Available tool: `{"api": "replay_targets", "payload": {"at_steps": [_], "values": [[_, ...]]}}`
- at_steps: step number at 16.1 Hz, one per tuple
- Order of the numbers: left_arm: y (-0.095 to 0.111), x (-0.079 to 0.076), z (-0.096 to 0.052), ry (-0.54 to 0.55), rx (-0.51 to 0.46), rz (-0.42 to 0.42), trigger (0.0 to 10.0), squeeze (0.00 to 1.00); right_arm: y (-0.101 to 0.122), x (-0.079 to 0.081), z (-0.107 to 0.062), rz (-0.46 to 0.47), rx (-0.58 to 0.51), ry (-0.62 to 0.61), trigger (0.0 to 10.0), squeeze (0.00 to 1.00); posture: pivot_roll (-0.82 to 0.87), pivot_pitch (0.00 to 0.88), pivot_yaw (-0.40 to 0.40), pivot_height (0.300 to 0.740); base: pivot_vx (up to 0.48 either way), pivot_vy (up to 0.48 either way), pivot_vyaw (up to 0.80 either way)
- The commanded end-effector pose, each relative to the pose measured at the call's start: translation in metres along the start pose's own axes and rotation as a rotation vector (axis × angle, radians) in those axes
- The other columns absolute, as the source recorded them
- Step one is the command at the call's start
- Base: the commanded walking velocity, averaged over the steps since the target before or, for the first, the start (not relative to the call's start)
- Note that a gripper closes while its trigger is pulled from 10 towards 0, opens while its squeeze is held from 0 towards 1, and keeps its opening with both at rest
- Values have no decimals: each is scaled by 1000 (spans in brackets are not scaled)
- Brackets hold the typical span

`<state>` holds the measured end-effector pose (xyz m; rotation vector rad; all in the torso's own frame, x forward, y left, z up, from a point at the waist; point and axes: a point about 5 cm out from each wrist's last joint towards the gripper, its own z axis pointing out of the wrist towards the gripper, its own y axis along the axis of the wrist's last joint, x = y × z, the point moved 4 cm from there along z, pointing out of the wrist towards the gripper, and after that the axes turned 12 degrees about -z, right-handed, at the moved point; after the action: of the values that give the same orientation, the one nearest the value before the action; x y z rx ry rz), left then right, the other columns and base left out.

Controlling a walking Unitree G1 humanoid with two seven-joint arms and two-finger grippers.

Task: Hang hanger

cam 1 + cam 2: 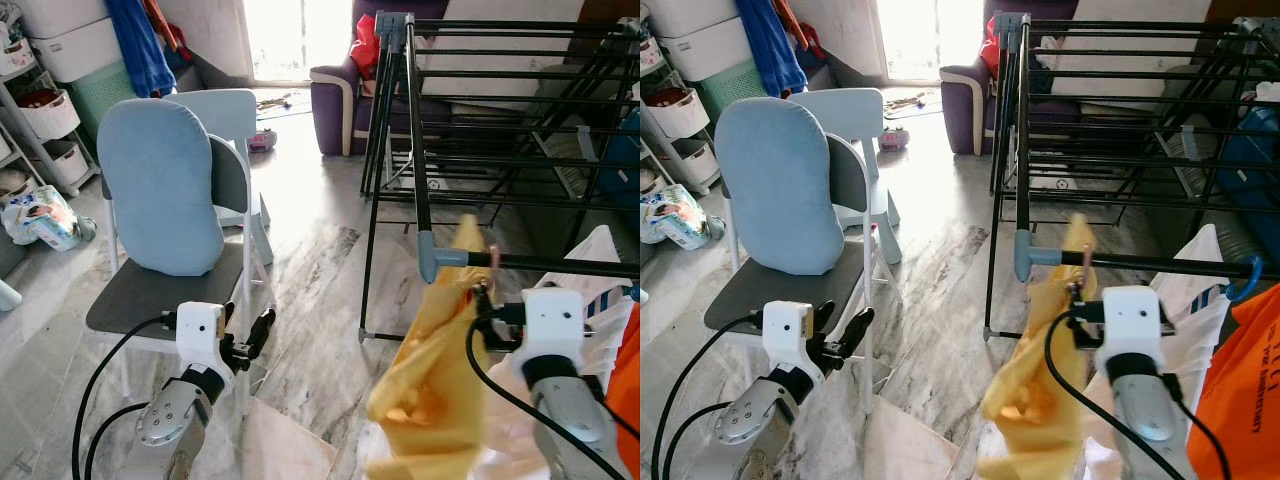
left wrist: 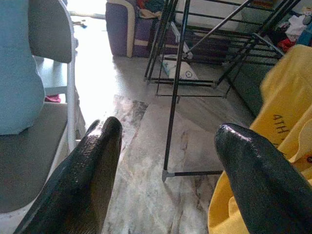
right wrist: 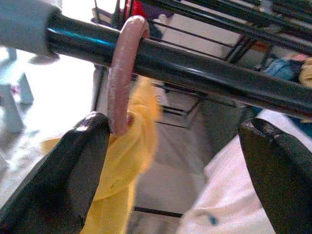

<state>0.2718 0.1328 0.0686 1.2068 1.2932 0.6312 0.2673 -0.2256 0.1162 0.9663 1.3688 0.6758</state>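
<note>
marble floor [image 1: 310, 300] | pink hanger hook [image 3: 122, 73] over rack bar [image 3: 195, 73] | right gripper [image 3: 170, 165] spread

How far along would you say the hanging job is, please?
Done: the pink plastic hanger hook sits over the black metal rack bar, with the yellow cloth garment hanging below. In hand: the right gripper is open around the hook. Left: pulling it clear. The left gripper is open.

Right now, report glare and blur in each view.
Both eye views: the doorway is blown out white, with glare on the floor. Left wrist view: the same glare, fingers soft. Right wrist view: the yellow cloth is blurred; hook and rail are fairly sharp.
</note>
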Motion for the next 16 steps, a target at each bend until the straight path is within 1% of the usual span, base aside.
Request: {"api": "replay_targets", "payload": {"at_steps": [1,2,3,4,6,7,9,10,11,12,16], "values": [[2,0,3,-1,2,14,10000,0,-7,-6,-1,-23,34,-36,10000,0,-161,0,48,740,0,0,0],[2,-1,4,-3,3,15,10000,0,-14,-14,-2,-74,72,-84,10000,0,-160,0,47,740,0,0,0],[2,-1,4,-4,3,15,10000,0,-16,-16,-2,-92,82,-99,10000,0,-159,0,47,740,0,0,0],[2,-1,4,-5,5,14,10000,0,-24,-24,-4,-107,117,-138,10000,0,-160,0,45,740,0,0,0],[1,-1,4,-5,10,12,10000,0,-29,-30,-3,-102,132,-155,10000,0,-160,0,45,740,0,0,0],[0,-1,4,-7,10,9,10000,0,-24,-26,-1,-87,103,-132,10000,0,-163,0,46,740,0,0,0],[0,-1,5,-7,13,7,10000,0,-21,-20,0,-64,84,-103,10000,0,-163,0,46,740,0,0,0],[-1,-1,5,-7,14,3,10000,0,-18,-12,1,-33,67,-66,10000,0,-161,0,45,740,0,0,0],[-1,0,6,-8,15,-3,10000,0,-12,0,1,-3,38,-16,10000,0,-159,0,44,740,0,0,0],[-1,0,6,-8,15,-4,10000,0,-10,3,1,3,24,-1,10000,0,-157,0,43,740,0,0,0],[-1,1,7,-8,15,-2,10000,0,-7,5,0,-28,10,-2,10000,0,-159,0,43,740,0,0,0]]}}
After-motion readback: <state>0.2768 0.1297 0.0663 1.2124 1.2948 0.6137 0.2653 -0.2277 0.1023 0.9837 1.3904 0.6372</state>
